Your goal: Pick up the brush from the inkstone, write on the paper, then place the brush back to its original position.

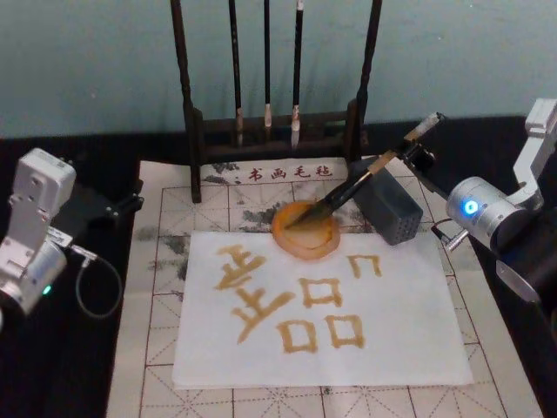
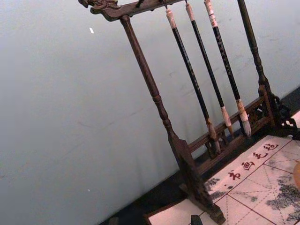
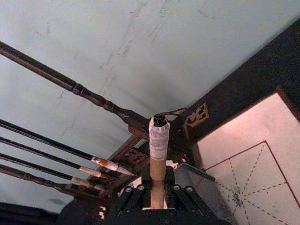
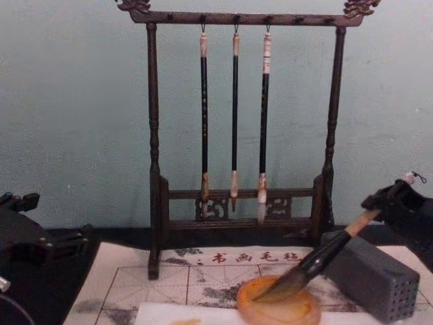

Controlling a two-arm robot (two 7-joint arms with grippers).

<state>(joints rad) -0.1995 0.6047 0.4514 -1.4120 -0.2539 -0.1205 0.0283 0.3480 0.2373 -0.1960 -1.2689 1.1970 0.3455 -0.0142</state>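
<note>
The right claw [image 1: 416, 153] sits toward the back right of the tabletop [image 1: 104, 174], closed on the tan upper handle of the brush [image 1: 361, 185]. In the right wrist view the fingers [image 3: 132, 197] press against both sides of the handle, with the whitish end cap rising above them. The brush slants down and leftward from the claw, and its dark bristles rest in the inkstone [image 1: 306, 231], which lies on the cream mat [image 1: 157, 261] at the back edge of the paper [image 1: 418, 331]. The paper covers the middle of the mat and carries several amber brush strokes. A grey block [image 1: 389, 209] stands just right of the inkstone, under the brush handle. Behind them, a dark wooden rack [image 4: 154, 135] at the mat's back edge holds three thin brushes [image 4: 235, 115] hanging side by side. The left claw [image 1: 122, 207] is parked at the left side of the tabletop, off the mat; it is open
</note>
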